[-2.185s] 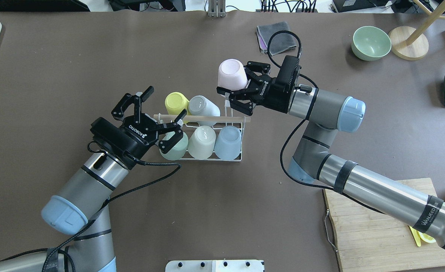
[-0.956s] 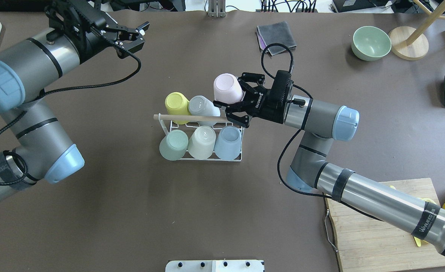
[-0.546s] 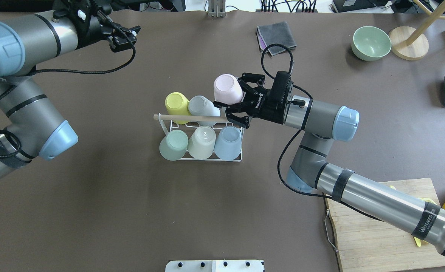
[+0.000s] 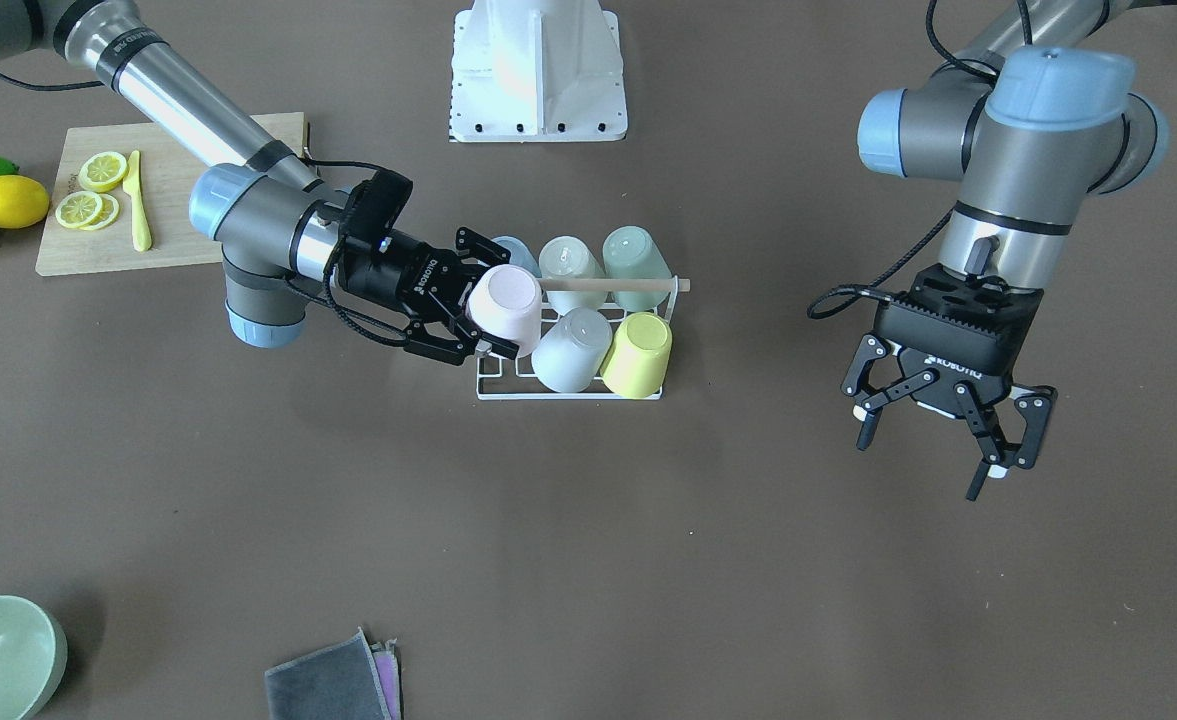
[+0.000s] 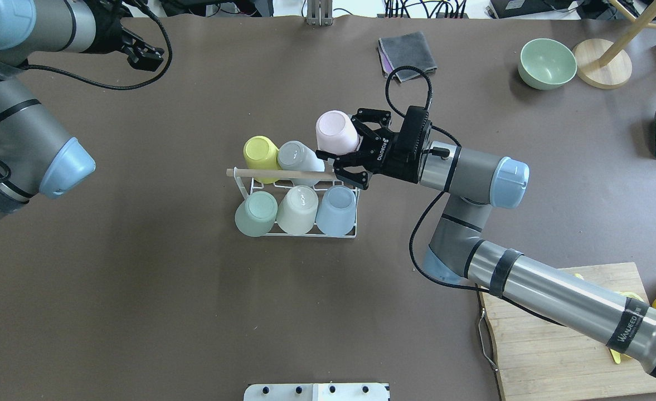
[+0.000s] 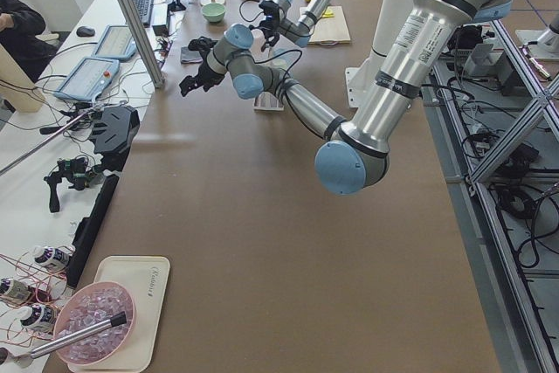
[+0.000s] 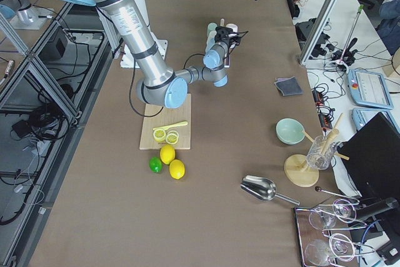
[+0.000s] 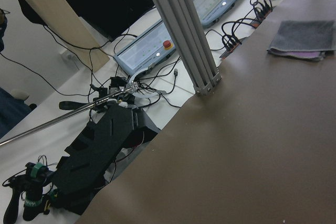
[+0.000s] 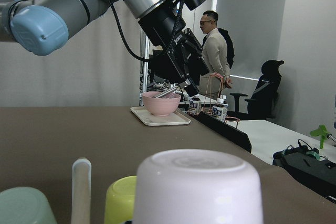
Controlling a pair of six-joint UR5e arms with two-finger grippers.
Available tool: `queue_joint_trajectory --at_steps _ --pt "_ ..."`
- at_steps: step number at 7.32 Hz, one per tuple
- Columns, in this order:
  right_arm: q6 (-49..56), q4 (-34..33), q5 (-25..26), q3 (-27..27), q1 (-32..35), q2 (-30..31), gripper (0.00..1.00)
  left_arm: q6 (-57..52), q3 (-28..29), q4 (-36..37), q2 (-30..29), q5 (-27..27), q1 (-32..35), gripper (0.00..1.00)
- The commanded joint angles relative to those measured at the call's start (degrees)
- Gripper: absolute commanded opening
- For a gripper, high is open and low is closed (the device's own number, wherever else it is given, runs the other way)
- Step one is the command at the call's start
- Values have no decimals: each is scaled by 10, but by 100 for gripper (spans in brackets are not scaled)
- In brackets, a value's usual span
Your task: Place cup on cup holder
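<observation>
While the right gripper [image 5: 345, 140] clasps the pink cup [image 5: 336, 132] across its wall, the cup sits mouth-down and tilted at the end of the rack [image 5: 305, 235], just beside the grey cup [image 5: 299, 156]. That row also holds a yellow cup [image 5: 260, 151]. The row on the other side of the wooden rod [image 5: 272, 174] is full. The left gripper [image 4: 933, 455] hangs well apart from the rack, fingers spread wide and empty.

Assessment: seating appears to be in progress at the last free place. The prong beneath the pink cup is hidden, so engagement cannot be confirmed.

Recommendations: lower along the cup's own tilt, not straight down. Keep its rim off the grey cup and the lower finger off the rod end. Open only once the cup bears on the rack, and modestly. Withdraw outward, away from the row, to avoid dragging cup or rack.
</observation>
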State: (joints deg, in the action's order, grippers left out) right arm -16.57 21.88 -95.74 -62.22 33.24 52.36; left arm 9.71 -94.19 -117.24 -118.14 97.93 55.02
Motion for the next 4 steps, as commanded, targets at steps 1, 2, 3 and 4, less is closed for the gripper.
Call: queue_joint_trajectory --at_steps 1,2,3,4 --pt "1 0 -2 0 1 -2 0 0 12 32 -1 13 4 98" --pt "0 0 -2 0 2 -2 0 0 13 32 0 26 11 98" --pt "0 0 -2 0 3 -2 0 0 13 41 0 36 17 98" --pt "0 0 -13 0 10 -2 0 -1 14 53 0 47 25 98"
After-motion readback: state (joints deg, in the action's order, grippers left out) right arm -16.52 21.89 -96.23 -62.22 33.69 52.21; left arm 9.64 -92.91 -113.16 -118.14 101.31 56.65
